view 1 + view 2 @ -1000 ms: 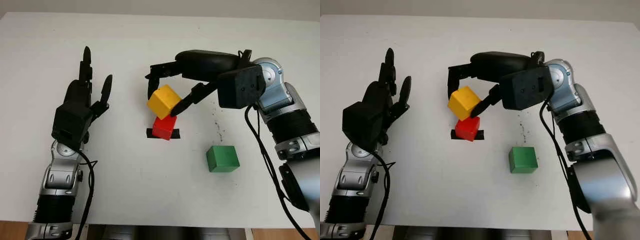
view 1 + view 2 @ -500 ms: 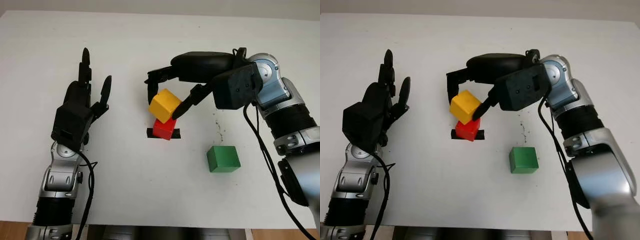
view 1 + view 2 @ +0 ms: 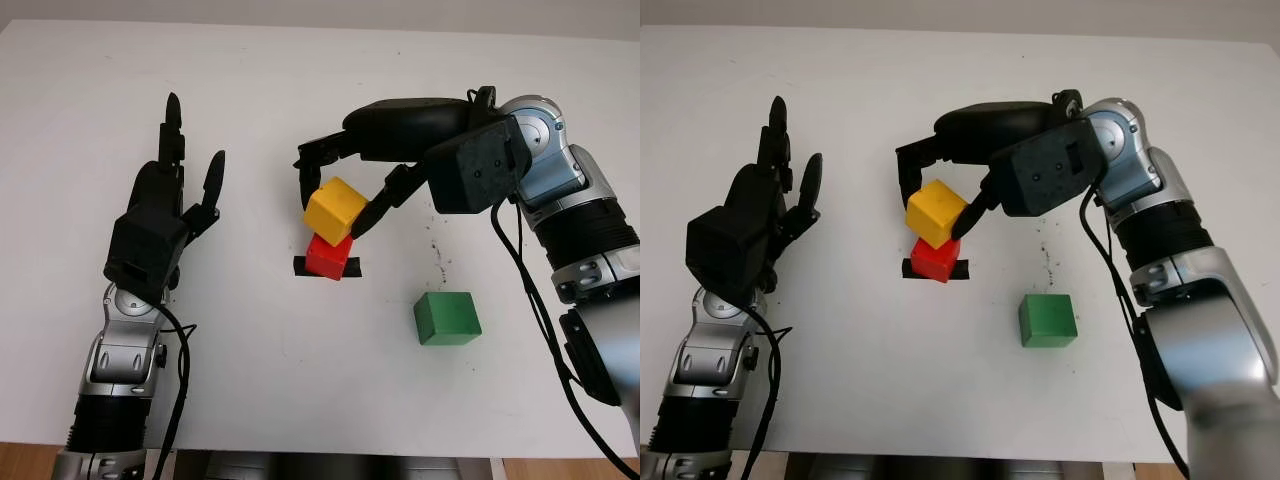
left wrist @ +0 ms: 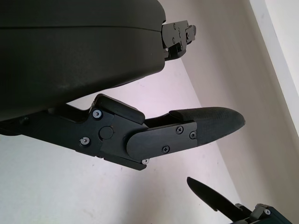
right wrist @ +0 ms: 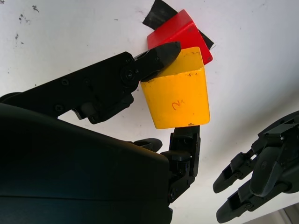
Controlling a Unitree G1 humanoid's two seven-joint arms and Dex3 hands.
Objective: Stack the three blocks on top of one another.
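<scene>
My right hand [image 3: 334,212] is shut on the yellow block [image 3: 336,208], one finger on each side, and holds it tilted directly over the red block [image 3: 327,257]. In the right wrist view the yellow block [image 5: 175,95] overlaps the red block [image 5: 180,31], with a fingertip [image 5: 156,55] pressed on its side; I cannot tell whether the two blocks touch. The red block sits on a strip of black tape [image 3: 299,265] at the table's middle. The green block [image 3: 446,318] lies alone on the table, nearer to me and to the right. My left hand [image 3: 165,200] is open at the left, away from the blocks.
The white table [image 3: 300,360] has bare room in front of and behind the blocks. Small dark specks [image 3: 436,250] mark the surface right of the red block. The table's front edge [image 3: 320,452] runs near the picture's bottom.
The right hand has carried the yellow block slightly to the right and lower, closer onto the red block. The left hand and the green block have stayed put.
</scene>
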